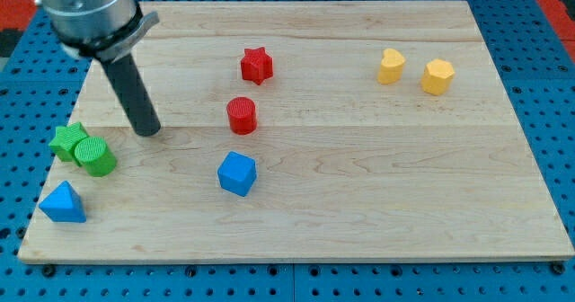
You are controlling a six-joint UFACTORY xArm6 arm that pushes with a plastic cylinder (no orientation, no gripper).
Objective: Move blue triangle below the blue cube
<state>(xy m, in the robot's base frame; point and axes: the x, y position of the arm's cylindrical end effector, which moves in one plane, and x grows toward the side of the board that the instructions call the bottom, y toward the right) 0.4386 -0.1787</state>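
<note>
Right now my tip (148, 131) touches nothing; the green star (67, 140) and green cylinder (95, 156) crowd just below-left of it, the blue triangle (63, 203) lies beyond them, and the blue cube (237, 173) sits lower right, under the red cylinder (242, 115)

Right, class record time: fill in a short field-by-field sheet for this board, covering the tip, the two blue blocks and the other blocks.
tip: my tip rests on the board, above and right of the green pair, apart from them
blue triangle: at the view's bottom left
blue cube: near centre, right of the triangle
green blocks: green star touching green cylinder
red blocks: red star above red cylinder
yellow blocks: two at top right
task state: triangle not yet below cube
</note>
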